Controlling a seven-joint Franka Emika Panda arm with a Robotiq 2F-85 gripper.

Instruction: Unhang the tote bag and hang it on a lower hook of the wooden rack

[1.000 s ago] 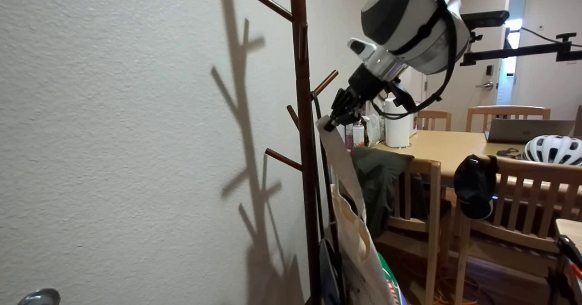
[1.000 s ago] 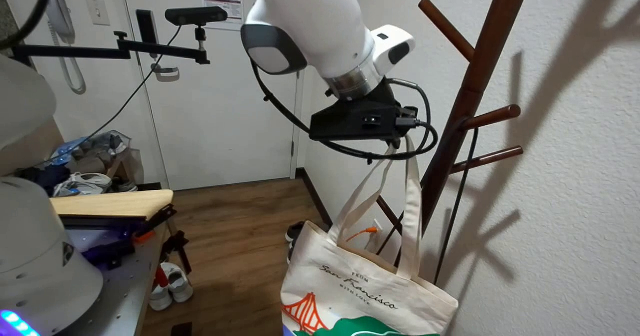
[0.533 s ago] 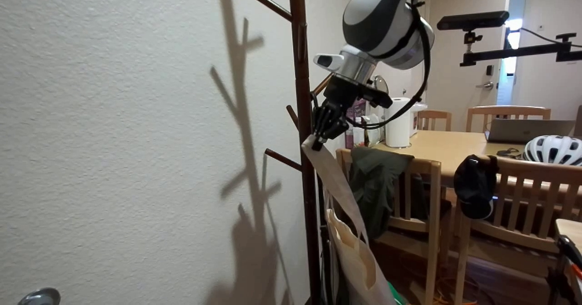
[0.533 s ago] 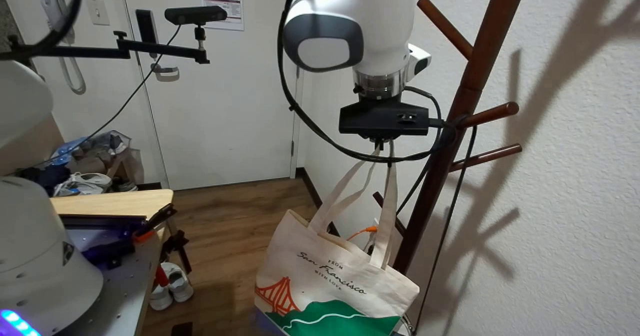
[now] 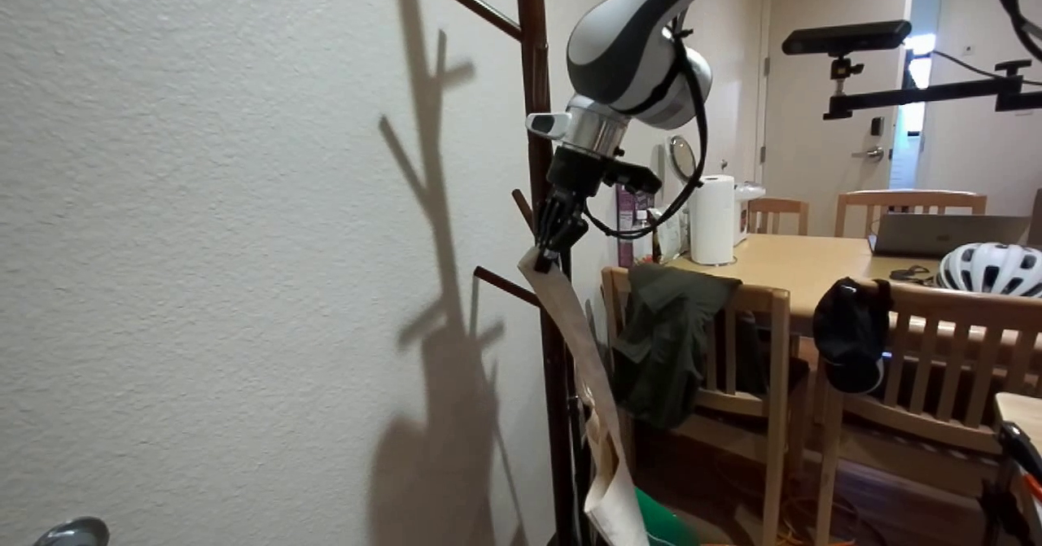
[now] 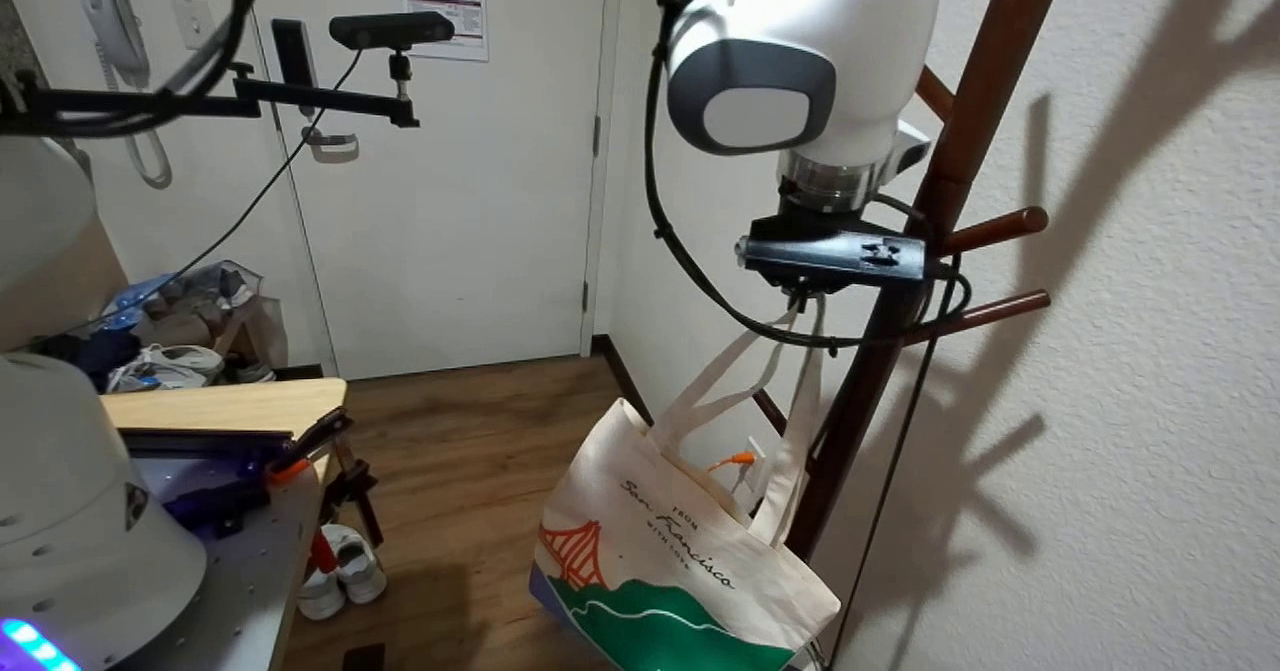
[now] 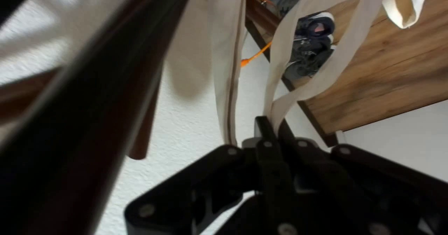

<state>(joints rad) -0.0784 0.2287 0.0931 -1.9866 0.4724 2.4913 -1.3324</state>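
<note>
Tote bag (image 6: 690, 551): we are seeing it hanging, tilted, just beside the wooden rack (image 6: 1000, 61), its handles (image 6: 801, 431) rising to the claw (image 5: 544, 263), which is pinching them near the top. In the wrist view, pale handle lengths are leading away on both sides of the fingertips (image 7: 265, 128). In an exterior view, the handles' top fold is showing just above a peg (image 5: 506, 286); we are not making out whether they are touching. Nearby we are noting dark shoes (image 7: 314, 26) on the floor (image 7: 392, 63), an orange plug (image 6: 740, 458), a green jacket (image 5: 676, 342) draping a chair (image 5: 777, 351), and a laptop (image 5: 944, 234) resting on the tabletop (image 5: 802, 249)
</note>
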